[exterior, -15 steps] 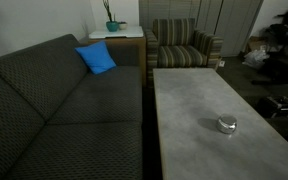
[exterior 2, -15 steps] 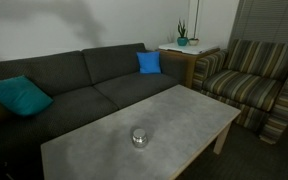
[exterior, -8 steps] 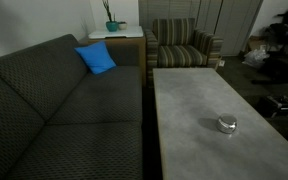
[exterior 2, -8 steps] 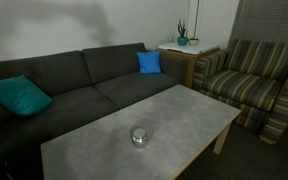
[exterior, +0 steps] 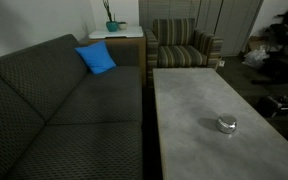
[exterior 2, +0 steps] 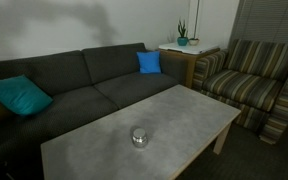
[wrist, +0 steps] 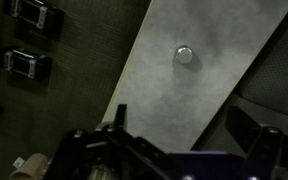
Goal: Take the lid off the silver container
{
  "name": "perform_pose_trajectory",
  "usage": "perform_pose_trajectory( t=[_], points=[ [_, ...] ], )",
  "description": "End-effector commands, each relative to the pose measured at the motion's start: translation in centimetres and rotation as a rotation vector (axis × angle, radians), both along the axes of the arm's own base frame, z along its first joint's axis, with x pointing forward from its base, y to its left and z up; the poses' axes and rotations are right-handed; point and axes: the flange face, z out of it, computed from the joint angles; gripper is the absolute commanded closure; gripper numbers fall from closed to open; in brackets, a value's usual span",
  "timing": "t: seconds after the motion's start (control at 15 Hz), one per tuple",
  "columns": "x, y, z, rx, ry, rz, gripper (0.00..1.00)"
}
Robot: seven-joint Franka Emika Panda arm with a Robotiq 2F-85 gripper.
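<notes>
The silver container (exterior: 226,125) is a tiny shiny round pot on the grey coffee table (exterior: 199,90). It stands alone in both exterior views, and its lid (exterior: 226,121) sits closed on top. It also shows in an exterior view (exterior 2: 139,138) and, far below, in the wrist view (wrist: 184,55). My gripper (wrist: 182,125) shows only in the wrist view. It hangs high above the table with its two fingers spread wide, open and empty. The arm is out of both exterior views.
A dark grey sofa (exterior: 54,110) runs along the table, with a blue cushion (exterior: 96,58) and a teal cushion (exterior 2: 19,96). A striped armchair (exterior 2: 249,80) and a side table with a plant (exterior 2: 182,42) stand beyond. Black boxes (wrist: 24,62) lie beside the table.
</notes>
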Motion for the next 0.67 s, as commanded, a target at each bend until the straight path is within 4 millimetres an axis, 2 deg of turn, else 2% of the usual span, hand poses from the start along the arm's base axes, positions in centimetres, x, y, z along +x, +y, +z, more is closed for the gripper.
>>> perform_pose_trajectory(
  t=[0.0,0.2,0.33,0.4,0.53,0.6],
  points=[
    [7.0,3.7,-4.8,0.017,0.11,0.118,0.0],
    [11.4,6.7,-10.9,0.067,0.225,0.211,0.0],
    [13.7,8.2,-15.1,0.089,0.306,0.279,0.0],
    [11.2,8.1,-12.7,0.054,0.245,0.218,0.0],
    [13.2,9.0,-16.0,0.065,0.292,0.253,0.0],
    [13.7,9.0,-16.7,0.067,0.3,0.258,0.0]
  ],
)
